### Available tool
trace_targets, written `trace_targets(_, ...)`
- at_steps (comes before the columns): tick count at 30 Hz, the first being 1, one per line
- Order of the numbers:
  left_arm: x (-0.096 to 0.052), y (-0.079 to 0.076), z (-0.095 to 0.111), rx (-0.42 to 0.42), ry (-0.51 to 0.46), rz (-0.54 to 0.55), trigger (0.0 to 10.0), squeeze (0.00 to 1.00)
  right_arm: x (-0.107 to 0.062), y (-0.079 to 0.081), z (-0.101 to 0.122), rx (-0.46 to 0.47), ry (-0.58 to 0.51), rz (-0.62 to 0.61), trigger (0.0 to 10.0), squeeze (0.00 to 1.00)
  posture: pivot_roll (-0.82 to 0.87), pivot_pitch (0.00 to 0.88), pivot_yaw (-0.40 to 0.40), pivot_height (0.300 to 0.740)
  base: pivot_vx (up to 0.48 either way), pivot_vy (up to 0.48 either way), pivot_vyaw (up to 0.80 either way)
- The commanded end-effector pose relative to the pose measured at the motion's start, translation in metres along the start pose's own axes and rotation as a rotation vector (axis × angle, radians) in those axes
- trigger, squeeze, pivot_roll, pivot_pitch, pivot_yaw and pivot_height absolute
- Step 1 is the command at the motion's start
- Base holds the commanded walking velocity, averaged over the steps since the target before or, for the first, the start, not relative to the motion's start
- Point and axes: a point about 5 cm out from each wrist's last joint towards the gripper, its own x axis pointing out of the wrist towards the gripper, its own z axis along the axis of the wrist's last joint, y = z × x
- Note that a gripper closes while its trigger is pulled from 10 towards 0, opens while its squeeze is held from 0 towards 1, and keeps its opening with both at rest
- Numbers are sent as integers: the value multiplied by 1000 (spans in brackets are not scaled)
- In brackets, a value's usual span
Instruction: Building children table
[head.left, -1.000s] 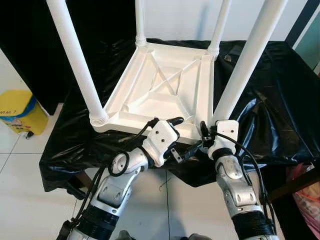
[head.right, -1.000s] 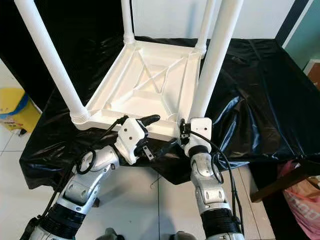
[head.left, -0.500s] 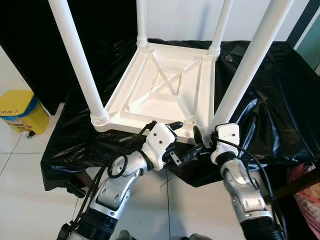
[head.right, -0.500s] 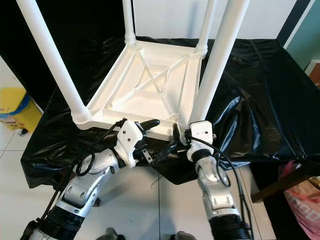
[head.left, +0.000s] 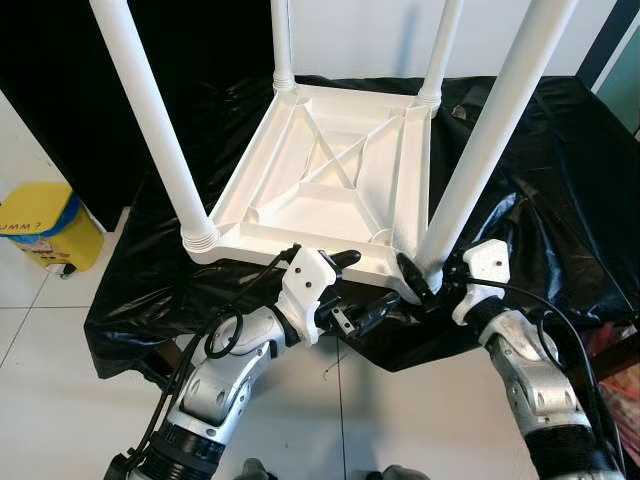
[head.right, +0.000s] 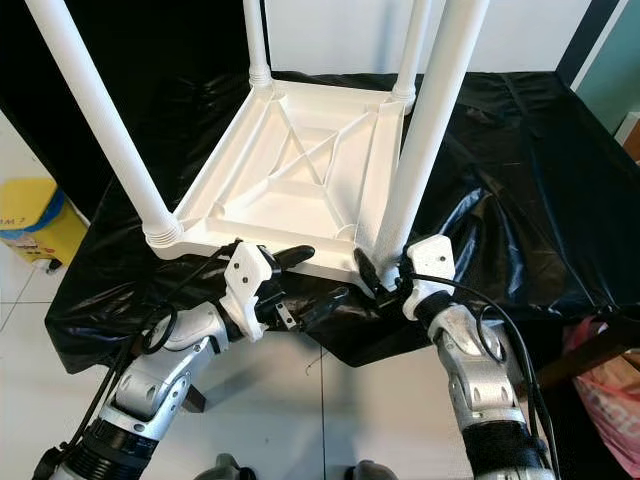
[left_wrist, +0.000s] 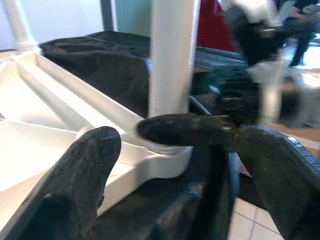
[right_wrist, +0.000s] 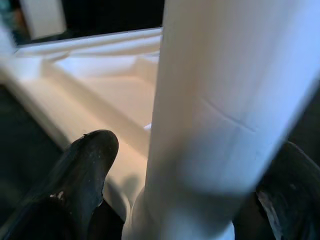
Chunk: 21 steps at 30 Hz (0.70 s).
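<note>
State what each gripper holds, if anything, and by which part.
The right gripper straddles the near-right table leg at its base. The left gripper is open, holding nothing.

Right gripper now around the leg base

We see the right gripper (head.left: 418, 285) swing out to the right, its fingers straddling the near right leg (head.left: 480, 150); the left gripper (head.left: 362, 290) draws slightly back from the table (head.left: 320, 170).

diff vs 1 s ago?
The right hand swung out to the robot's right and now straddles the base of the near right table leg, fingers open around it. The left hand dropped slightly, open at the near edge. The upturned white table and black cover are unchanged.
</note>
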Motion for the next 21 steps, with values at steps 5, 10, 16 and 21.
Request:
trace_targets(5, 0, -7, 1, -16, 6, -57, 10000, 0, 12, -2, -2, -12, 17, 145, 10000, 0, 6, 97, -7, 740, 0, 0, 0)
trace_targets(10, -1, -7, 2, -19, 5, -50, 10000, 0, 17, -3, -2, -16, 31, 189, 10000, 0, 19, 99, -13, 740, 0, 0, 0)
trace_targets(16, -3, -7, 2, -14, 10, -39, 10000, 0, 21, -5, -5, -26, 50, 224, 4667, 0, 30, 92, -20, 740, 0, 0, 0)
trace_targets(21, -3, -7, 2, -11, 11, -25, 10000, 0, 20, -8, -8, -35, 58, 237, 0, 0, 32, 88, -23, 740, 0, 0, 0)
